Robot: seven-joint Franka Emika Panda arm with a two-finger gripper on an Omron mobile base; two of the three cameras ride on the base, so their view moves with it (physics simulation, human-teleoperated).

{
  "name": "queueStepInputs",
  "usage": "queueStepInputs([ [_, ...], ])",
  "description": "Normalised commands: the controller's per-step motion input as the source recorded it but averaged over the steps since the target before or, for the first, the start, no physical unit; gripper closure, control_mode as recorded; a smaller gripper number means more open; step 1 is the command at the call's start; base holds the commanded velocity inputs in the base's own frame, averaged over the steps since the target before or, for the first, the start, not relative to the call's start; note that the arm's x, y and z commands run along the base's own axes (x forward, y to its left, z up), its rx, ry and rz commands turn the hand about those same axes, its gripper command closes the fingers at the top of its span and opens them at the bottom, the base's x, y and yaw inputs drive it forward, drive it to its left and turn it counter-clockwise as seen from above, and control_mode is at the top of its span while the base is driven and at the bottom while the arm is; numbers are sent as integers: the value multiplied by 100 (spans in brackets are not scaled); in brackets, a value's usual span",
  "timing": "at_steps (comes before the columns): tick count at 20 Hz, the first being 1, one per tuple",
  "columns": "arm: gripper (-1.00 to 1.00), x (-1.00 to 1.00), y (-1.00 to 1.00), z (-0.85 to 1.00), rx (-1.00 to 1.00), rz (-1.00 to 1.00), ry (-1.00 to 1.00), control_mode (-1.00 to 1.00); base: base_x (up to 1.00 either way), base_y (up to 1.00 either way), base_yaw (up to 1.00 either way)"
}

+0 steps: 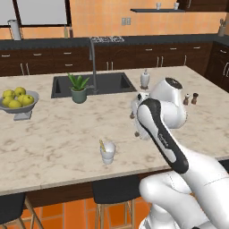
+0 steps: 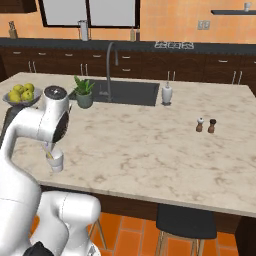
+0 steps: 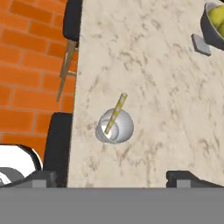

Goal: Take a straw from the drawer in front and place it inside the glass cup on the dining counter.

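Left base view: no legible writing or labels. One dining counter (image 1: 53, 143), beige marbled, with one dark sink (image 1: 112, 83) and one tall faucet (image 1: 93, 62). One glass cup (image 1: 107, 153) near the front edge, one straw (image 1: 102, 146) standing tilted inside it. One potted plant (image 1: 78, 88) at the sink's left corner; one bowl of yellow-green fruit (image 1: 19, 101) at far left; one white dispenser bottle (image 1: 145, 79) right of the sink; two shakers (image 1: 190, 99) side by side at right. The white arm crosses the right half and covers the counter behind it. Two dark stools (image 1: 112, 190) under the front edge.

Right base view: cup (image 2: 55, 161) with straw (image 2: 49, 151), partly behind the gripper. Plant (image 2: 84, 93), fruit bowl (image 2: 22, 96), shakers (image 2: 206, 125), one stool (image 2: 186, 223).

Hand view: gripper (image 3: 112, 181) fingers spread wide, empty, above cup (image 3: 115, 127); straw (image 3: 115, 113) leans over the rim
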Motion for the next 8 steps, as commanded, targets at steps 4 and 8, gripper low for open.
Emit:
queueStepInputs([
  [4,-100,-74,-26,-44,-16,-43,18,-100,0,0,0],
  [8,-100,-75,-32,-43,-10,-43,23,-100,0,0,0],
])
